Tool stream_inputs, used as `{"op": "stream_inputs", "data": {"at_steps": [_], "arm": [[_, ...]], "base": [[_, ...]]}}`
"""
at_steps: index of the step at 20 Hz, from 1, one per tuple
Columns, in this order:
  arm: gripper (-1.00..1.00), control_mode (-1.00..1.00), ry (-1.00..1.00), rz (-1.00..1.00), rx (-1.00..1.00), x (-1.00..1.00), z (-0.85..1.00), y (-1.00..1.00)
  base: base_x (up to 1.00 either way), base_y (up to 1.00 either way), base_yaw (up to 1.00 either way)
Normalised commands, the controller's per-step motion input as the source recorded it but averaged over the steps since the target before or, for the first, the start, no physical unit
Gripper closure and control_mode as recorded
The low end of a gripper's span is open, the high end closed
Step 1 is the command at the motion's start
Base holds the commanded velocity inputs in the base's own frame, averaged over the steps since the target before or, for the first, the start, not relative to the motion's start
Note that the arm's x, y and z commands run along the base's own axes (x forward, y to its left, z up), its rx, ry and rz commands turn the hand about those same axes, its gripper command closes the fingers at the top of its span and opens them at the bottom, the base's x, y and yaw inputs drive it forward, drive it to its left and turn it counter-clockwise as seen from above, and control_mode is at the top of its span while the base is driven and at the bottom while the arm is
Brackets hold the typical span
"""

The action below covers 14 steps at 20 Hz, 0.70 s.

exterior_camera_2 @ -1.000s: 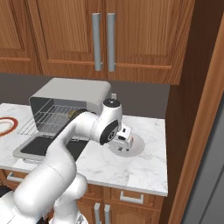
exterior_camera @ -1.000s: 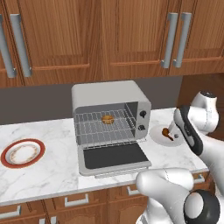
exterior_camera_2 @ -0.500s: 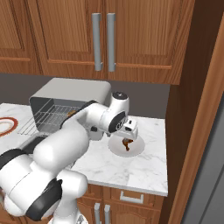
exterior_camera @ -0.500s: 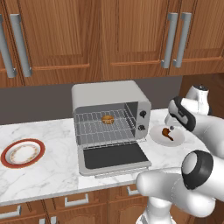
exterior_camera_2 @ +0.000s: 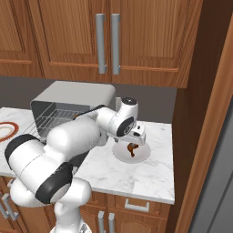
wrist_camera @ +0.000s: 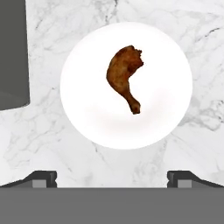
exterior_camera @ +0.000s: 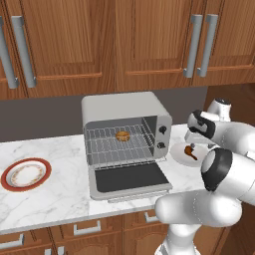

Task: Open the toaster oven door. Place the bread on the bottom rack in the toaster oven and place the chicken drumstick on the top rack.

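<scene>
Seen from the hand view, the small orange-brown chicken drumstick [wrist_camera: 124, 76] lies on a round white plate [wrist_camera: 87, 122] on the marble counter [wrist_camera: 52, 144], directly below the wide-open, empty hand [wrist_camera: 113, 177], its long axis running eleven to five o'clock, narrow end at five.

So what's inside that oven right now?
The bread sits on a wire rack inside the open oven; which rack is hard to tell. The drumstick lies outside on a white plate. The arm covers part of the oven's inside in the right base view.
</scene>
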Motion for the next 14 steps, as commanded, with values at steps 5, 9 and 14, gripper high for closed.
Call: {"op": "stream_inputs", "data": {"at_steps": [5,9,14], "arm": [[-1.00,-1.00,0.00,0.00,0.00,0.07,-0.27,0.00],[-1.00,-1.00,0.00,0.00,0.00,0.20,-0.13,0.00],[-1.00,-1.00,0.00,0.00,0.00,0.35,-0.26,0.00]], "base": [[0.00,0.00,0.00],[0.00,0.00,0.00],[0.00,0.00,0.00]]}}
